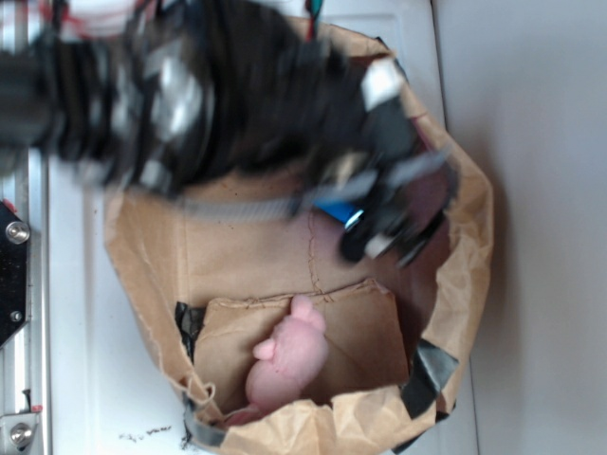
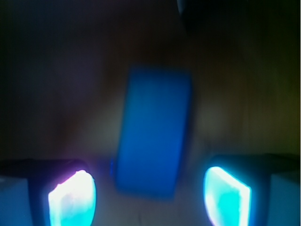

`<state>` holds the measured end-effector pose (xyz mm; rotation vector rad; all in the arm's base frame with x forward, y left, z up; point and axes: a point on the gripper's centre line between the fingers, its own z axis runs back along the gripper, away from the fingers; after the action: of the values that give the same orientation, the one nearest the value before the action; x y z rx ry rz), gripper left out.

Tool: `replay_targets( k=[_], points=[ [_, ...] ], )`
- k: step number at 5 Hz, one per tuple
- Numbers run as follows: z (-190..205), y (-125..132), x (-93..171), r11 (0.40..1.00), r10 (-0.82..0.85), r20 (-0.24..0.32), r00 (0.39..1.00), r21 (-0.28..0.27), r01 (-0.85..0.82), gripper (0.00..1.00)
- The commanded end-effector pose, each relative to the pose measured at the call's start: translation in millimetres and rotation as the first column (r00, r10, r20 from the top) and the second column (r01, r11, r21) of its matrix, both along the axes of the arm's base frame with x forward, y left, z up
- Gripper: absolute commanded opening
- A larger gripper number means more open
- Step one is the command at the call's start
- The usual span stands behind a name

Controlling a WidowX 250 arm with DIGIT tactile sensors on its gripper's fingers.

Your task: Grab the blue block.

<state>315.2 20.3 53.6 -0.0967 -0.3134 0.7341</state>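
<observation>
Jaws (image 2: pixel 149 197) stand apart in my wrist view, one lit pad (image 2: pixel 73 200) at about seven o'clock and the other at about five o'clock, with the blue block (image 2: pixel 154 136) lying between and just beyond them; neither pad touches it that I can see, so I read them as open and holding nothing. After that, from largest to smallest: the white desk (image 1: pixel 531 142) fills the exterior view, and on it sits a brown paper bag (image 1: pixel 474 246) with its mouth rolled open and dark tape at its lower edge. From ten o'clock the black arm (image 1: pixel 190 85) reaches into the bag, heavily blurred, its end near the three o'clock side of the bag's opening. A pink plush toy (image 1: pixel 289 355) lies on a cardboard flap at the bag's six o'clock end, well apart from the arm's tip. The block shows in the exterior view only as a small bright blue patch just under the tip, at about two o'clock inside the bag. In the wrist view it is a flat rectangle, tilted slightly clockwise from upright, on a dim brown surface.
</observation>
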Motion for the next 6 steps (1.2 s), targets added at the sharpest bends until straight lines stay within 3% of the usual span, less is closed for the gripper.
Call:
replay_targets(
  k=[1, 6],
  points=[
    [26.0, 7.2, 14.6, 1.0, 0.008, 0.088, 0.996, -0.001, -0.008, 1.0],
    [23.6, 14.8, 14.2, 0.997, 0.067, 0.061, 0.996, 0.02, -0.068, 1.0]
  ],
)
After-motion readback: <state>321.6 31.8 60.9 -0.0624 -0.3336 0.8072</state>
